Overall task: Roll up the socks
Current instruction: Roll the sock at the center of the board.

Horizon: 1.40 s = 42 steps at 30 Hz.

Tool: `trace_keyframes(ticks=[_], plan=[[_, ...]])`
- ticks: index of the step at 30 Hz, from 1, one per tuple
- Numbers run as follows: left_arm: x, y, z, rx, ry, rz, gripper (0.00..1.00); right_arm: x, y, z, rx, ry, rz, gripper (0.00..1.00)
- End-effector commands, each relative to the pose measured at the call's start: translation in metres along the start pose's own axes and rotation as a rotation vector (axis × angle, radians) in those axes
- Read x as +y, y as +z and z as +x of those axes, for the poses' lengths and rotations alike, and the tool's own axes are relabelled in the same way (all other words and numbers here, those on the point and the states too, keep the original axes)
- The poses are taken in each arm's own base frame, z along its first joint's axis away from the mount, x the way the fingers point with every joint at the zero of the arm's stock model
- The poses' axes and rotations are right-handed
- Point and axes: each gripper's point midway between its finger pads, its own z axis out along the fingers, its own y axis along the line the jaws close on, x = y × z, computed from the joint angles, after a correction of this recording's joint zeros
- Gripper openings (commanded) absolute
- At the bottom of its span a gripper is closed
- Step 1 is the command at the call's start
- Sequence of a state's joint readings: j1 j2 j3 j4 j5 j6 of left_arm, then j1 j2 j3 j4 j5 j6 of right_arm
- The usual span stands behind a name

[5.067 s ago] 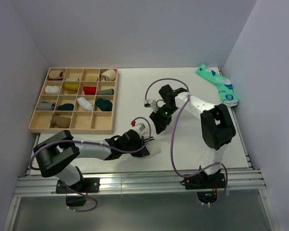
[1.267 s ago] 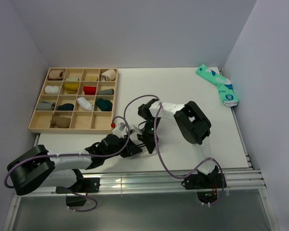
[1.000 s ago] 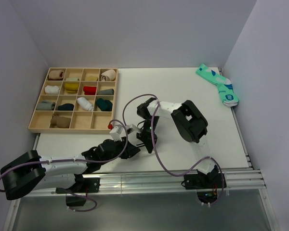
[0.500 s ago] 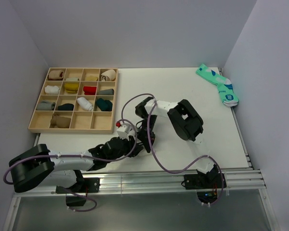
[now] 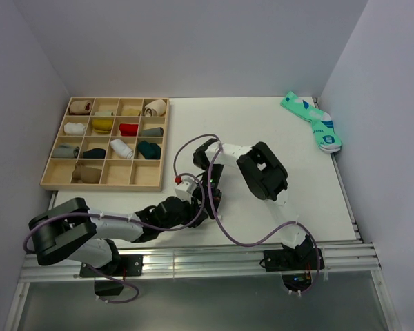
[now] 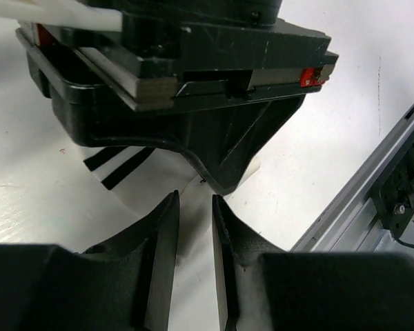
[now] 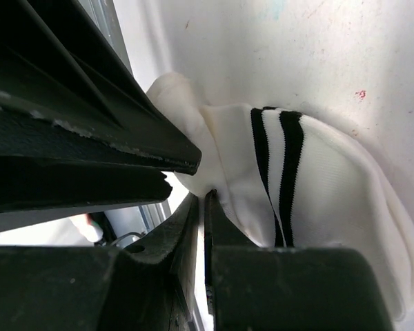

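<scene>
A white sock with two dark cuff stripes lies on the table near its front edge. My right gripper is shut, pinching a fold of its fabric. My left gripper reaches in from the other side, its fingers close together with white sock fabric between them. In the top view the two grippers, left and right, meet head to head and hide the sock. A teal pair of socks with white-blue marks lies flat at the far right corner.
A wooden compartment tray at the back left holds several rolled socks. The table's metal front rail runs just beside the grippers. The right arm's cable loops over the middle of the table.
My right gripper has moved in and come up against the left gripper. The right arm has folded slightly leftward. The left gripper has opened a little, and the right has shut on the sock.
</scene>
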<state>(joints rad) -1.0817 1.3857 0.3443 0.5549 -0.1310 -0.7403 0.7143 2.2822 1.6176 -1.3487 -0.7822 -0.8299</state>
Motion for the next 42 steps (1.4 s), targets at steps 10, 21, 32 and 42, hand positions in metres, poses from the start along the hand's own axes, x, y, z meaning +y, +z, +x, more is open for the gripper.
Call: trace_keyframes(ticks=[10, 21, 32, 42], plan=[[-0.008, 0.006, 0.017, 0.044, 0.015, 0.073, 0.28, -0.015, 0.003, -0.005, -0.005, 0.001, 0.024, 0.01], [0.006, 0.017, 0.034, 0.118, -0.024, -0.02, 0.01, -0.018, -0.008, -0.016, -0.079, -0.038, 0.129, 0.2], [0.026, 0.015, 0.048, 0.167, -0.187, -0.191, 0.0, -0.021, -0.038, -0.03, -0.178, -0.05, 0.311, 0.47], [0.037, 0.009, 0.062, 0.212, -0.28, -0.31, 0.0, -0.036, -0.081, -0.026, -0.318, 0.042, 0.479, 0.48]])
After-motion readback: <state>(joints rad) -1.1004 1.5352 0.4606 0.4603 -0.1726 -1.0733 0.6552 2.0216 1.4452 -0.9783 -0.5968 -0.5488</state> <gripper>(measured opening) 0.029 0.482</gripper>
